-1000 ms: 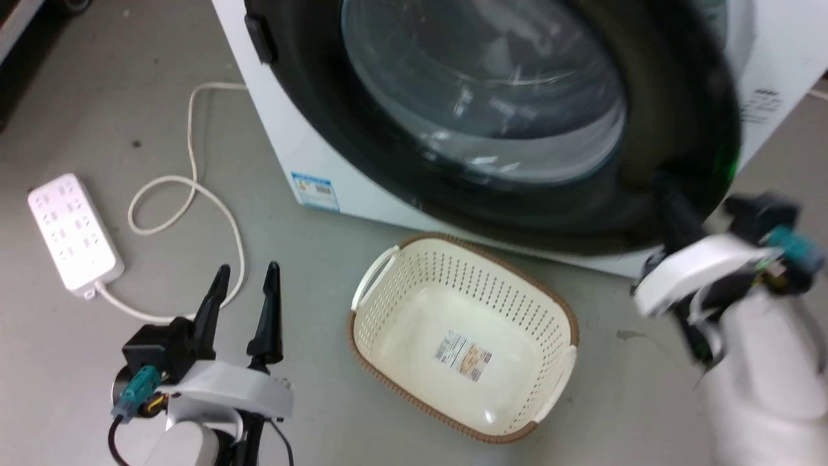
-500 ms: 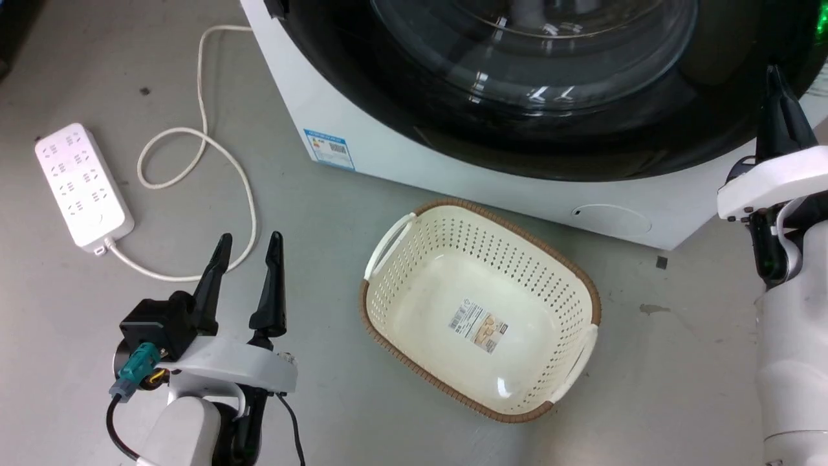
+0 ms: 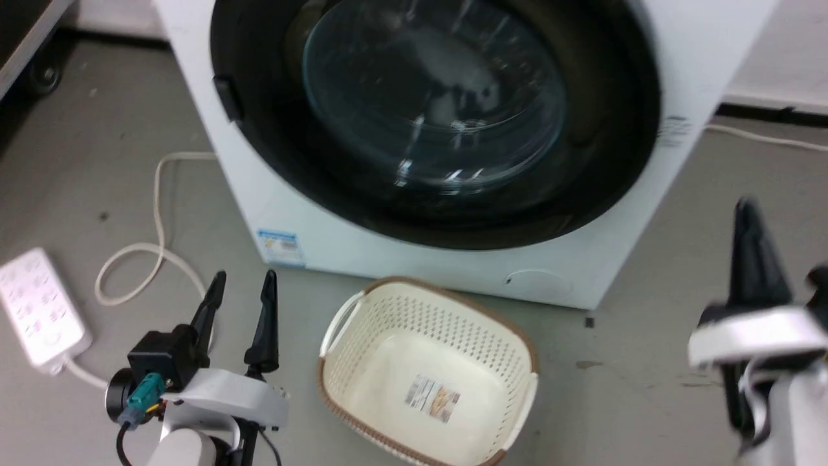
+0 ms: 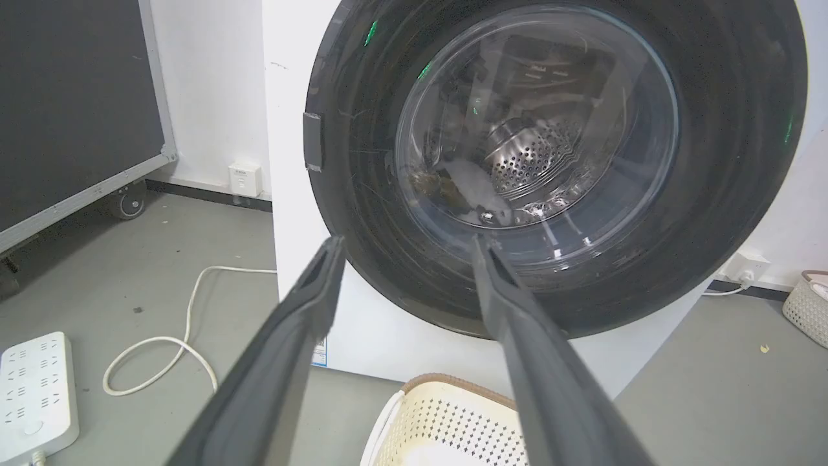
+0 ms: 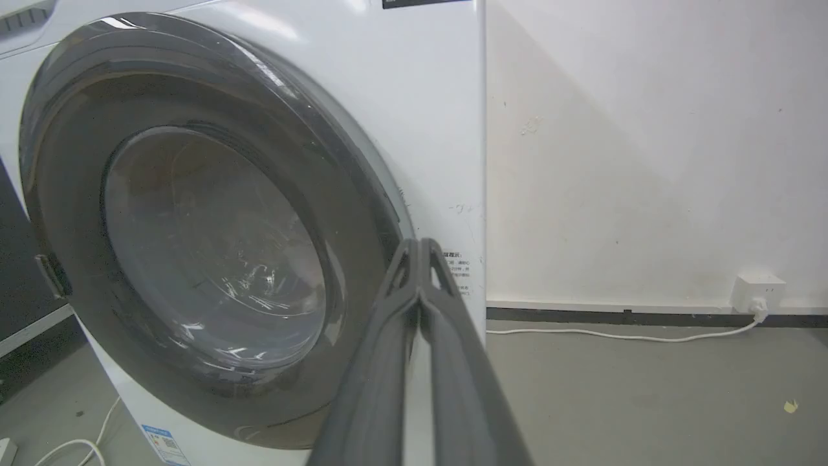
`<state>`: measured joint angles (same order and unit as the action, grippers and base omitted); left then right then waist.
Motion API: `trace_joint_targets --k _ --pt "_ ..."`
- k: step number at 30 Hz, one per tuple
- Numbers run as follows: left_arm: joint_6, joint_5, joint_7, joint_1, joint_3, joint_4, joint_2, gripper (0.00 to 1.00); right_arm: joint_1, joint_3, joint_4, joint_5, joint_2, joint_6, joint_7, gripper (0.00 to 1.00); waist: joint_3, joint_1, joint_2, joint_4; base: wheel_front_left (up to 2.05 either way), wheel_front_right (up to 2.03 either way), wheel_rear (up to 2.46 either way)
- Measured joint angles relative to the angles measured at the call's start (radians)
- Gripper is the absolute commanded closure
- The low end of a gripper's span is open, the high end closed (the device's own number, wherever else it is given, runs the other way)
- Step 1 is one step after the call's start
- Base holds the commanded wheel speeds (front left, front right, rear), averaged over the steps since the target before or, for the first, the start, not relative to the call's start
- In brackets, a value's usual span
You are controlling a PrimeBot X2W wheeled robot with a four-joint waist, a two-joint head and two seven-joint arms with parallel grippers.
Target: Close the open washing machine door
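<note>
The white washing machine (image 3: 310,252) (image 4: 291,129) (image 5: 427,97) stands on the grey floor with a blue label low on its front. Its round black-rimmed door (image 3: 433,116) (image 4: 556,162) (image 5: 207,239) with the bulging glass window lies flat against the machine's front. My left gripper (image 3: 240,277) (image 4: 404,243) is open low at the left, well short of the machine, with nothing between its fingers. My right gripper (image 3: 750,207) (image 5: 420,244) is shut, fingertips together and holding nothing, off the machine's right corner and apart from the door.
A cream perforated laundry basket (image 3: 362,310) (image 4: 414,408) sits on the floor just before the machine. A white power strip (image 3: 35,310) (image 4: 32,382) with a looping cord (image 3: 155,213) lies at the left. A black wheeled case (image 4: 71,110) stands far left. A wall socket (image 5: 757,291) is at the right.
The head camera has shifted, so the whole picture has moved. The door, swung out a second ago, now lies flat against the machine. My right gripper has drawn back from the door rim.
</note>
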<state>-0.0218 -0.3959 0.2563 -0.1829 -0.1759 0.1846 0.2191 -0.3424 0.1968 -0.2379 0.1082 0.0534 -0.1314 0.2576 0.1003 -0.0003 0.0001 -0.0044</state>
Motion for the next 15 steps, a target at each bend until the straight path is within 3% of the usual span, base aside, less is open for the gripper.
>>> trace_joint_targets --k 7,15 --pt "-0.006 0.021 -0.004 0.02 -0.019 0.03 0.008 0.0 0.234 -0.067 0.086 0.018 0.0 0.0 -0.053 1.0 -0.082 -0.0001 -0.0001 -0.064 0.0 0.0 0.0" --pt "-0.02 0.034 -0.029 0.037 -0.04 0.061 0.012 0.0 0.367 -0.118 0.144 0.013 -0.001 0.0 -0.118 1.0 -0.111 0.0002 0.0 -0.064 0.0 0.0 0.0"
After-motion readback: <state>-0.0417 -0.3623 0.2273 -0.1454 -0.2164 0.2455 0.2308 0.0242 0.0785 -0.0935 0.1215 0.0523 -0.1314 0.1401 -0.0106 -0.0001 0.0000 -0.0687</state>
